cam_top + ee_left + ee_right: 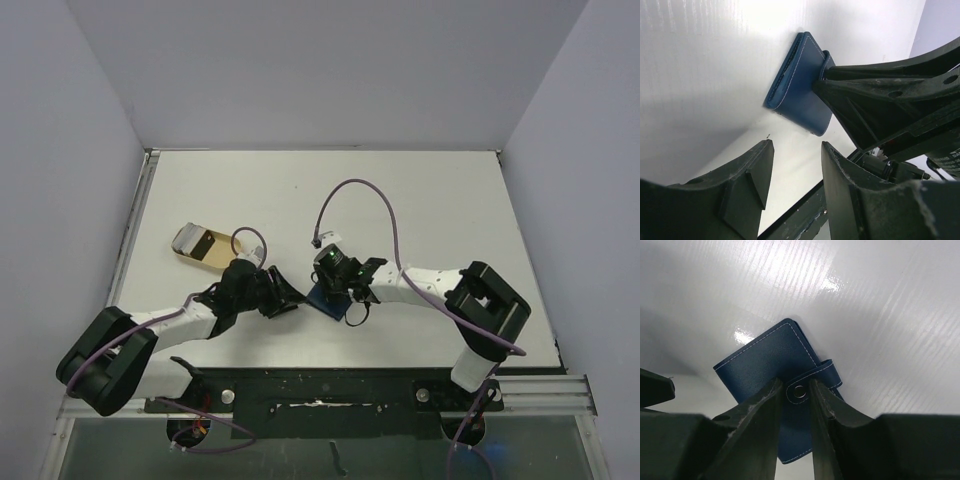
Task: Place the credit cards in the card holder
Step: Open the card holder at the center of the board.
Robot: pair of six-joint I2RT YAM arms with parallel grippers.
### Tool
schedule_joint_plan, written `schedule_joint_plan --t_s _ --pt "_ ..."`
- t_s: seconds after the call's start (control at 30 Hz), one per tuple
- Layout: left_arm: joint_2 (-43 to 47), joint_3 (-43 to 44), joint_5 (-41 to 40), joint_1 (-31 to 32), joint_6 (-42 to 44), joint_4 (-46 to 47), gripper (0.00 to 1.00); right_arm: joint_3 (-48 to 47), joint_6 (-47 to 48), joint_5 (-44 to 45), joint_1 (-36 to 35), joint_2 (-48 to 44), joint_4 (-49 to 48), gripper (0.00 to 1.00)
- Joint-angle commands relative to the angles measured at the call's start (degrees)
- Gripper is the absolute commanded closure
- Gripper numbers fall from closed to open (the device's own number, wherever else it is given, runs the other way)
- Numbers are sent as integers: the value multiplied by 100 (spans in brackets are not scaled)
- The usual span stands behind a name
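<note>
While both arms reach in over the white table, everything crowds into its middle. Left arm comes in from the left and right arm from the right, with their wrists almost meeting. Up and to the left, well apart from the action, sits the tray, and a dark card lies in it.

Now the wallet: it's closed, dark blue, flat on the table at centre, right under the right wrist. The left gripper hangs just beside it with its jaws apart and nothing between them, the wallet's near corner just ahead of its fingertips.

Over to the right gripper: its fingers straddle the wallet's tab, one on each side and very close in. Whether they're pinching it, I cannot tell. Between those fingers shines the little metal snap.
</note>
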State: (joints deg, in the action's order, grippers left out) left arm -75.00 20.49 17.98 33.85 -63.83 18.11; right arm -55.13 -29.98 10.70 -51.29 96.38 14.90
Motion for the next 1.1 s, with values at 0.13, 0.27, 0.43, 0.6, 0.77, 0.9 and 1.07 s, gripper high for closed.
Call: schedule_joint_plan --t_s 0.13,0.27,0.43,0.6,0.77,0.9,1.07 --pt "205 147 -109 -37 161 30 59 -173 -44 663 -323 -120 330 91" --pt "201 165 -135 -30 177 -8 59 -145 -91 640 -327 -304 267 100" --pt "196 172 -140 -21 161 -19 59 -115 -163 630 -323 -419 223 100" --pt "188 145 -84 -5 81 97 59 -79 -239 472 -323 -578 99 100" --pt "175 3 51 12 -46 537 55 29 -513 302 -285 -886 -81 100" --pt "152 -35 41 17 -68 559 53 33 -374 383 -283 -909 17 100" --pt "226 -72 -36 12 -81 500 53 -56 -137 720 -278 -768 405 84"
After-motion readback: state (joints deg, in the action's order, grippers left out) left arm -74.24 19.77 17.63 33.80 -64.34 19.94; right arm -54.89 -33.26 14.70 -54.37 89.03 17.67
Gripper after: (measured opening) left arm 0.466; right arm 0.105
